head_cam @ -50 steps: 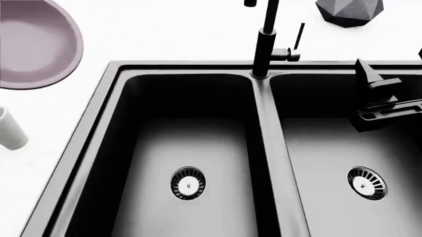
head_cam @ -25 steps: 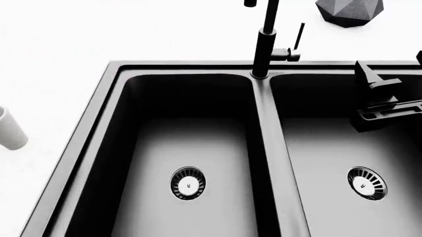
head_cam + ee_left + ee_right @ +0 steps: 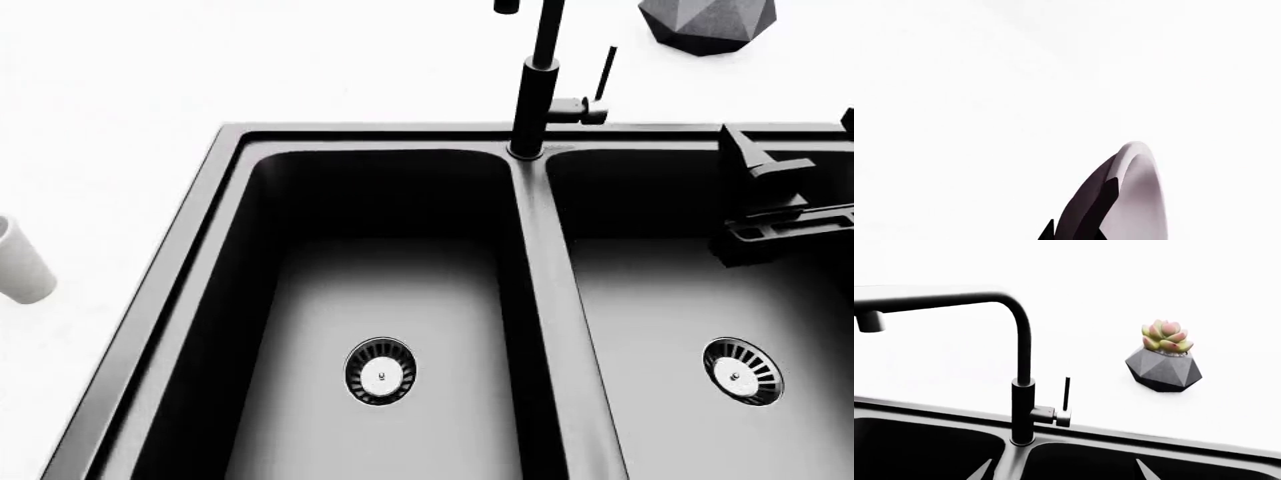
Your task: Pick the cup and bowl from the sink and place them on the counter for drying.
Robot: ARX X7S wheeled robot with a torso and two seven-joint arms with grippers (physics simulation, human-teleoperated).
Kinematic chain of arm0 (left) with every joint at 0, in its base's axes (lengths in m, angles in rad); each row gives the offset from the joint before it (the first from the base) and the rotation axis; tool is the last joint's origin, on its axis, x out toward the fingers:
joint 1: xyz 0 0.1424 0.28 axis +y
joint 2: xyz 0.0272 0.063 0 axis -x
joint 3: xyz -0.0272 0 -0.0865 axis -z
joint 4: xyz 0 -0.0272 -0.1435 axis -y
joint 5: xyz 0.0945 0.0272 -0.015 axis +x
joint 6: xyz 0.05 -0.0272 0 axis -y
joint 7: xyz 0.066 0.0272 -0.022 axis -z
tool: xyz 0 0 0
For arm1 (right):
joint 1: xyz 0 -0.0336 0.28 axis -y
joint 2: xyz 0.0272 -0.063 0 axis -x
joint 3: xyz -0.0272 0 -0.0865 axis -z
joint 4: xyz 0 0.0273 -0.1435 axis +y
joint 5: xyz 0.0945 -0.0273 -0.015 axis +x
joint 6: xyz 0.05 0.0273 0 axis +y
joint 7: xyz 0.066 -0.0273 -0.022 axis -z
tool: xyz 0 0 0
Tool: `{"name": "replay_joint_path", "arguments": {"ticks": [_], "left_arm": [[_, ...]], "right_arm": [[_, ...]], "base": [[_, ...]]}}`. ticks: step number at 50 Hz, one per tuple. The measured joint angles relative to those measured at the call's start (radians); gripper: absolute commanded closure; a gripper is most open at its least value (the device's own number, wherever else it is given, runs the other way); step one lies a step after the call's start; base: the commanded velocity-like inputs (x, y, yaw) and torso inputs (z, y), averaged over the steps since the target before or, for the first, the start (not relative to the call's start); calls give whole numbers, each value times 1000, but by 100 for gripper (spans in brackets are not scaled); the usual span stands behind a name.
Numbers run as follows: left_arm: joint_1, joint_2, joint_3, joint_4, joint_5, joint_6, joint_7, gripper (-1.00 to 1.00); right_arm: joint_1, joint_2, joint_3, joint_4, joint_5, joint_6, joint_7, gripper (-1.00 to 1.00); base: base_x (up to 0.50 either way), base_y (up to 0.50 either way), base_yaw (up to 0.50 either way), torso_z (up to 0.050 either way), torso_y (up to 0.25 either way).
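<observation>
The sink is a matte black double basin with squared walls and smooth floors that catch a soft grey sheen; each basin holds only a round ribbed metal strainer, one in the left basin and one in the right basin. A tall black faucet rises from the divider at the sink's back rim, a slim tube with a bent spout and a thin lever at its side. Behind the sink's right basin, on the bright white counter, stands a dark grey faceted planter holding a pink-tipped green succulent. The cup, a plain white cylinder, sits on the counter well left of the sink, cut by the picture's edge. The bowl, pale mauve inside with a thick rounded rim, shows only in the left wrist view, tilted steeply on edge, with the left gripper closed over its rim, one dark angular finger lying across its darker outer wall. The right gripper, blocky and black, hangs over the sink's right basin near the back rim; how far its jaws stand apart cannot be told.
</observation>
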Motion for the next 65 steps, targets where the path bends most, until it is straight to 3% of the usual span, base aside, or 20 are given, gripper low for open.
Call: {"name": "replay_joint_path", "arguments": {"ticks": [29, 35, 49, 65], "left_arm": [[304, 275, -396, -23, -19, -136, -89, 100], [332, 319, -418, -7, -5, -137, -101, 100], [385, 399, -426, -15, 9, -149, -91, 100], [418, 442, -436, -44, 11, -161, -54, 100]], "right_arm": [[-18, -3, 16, 3, 16, -11, 9, -100], [-22, -3, 19, 3, 19, -13, 13, -100], [-237, -32, -8, 0, -167, -171, -20, -100], [-331, -34, -7, -6, -212, -240, -21, -100]], "base": [[0, 0, 0, 0, 0], [0, 0, 0, 0, 0], [0, 0, 0, 1, 1], [0, 0, 0, 0, 0]]}}
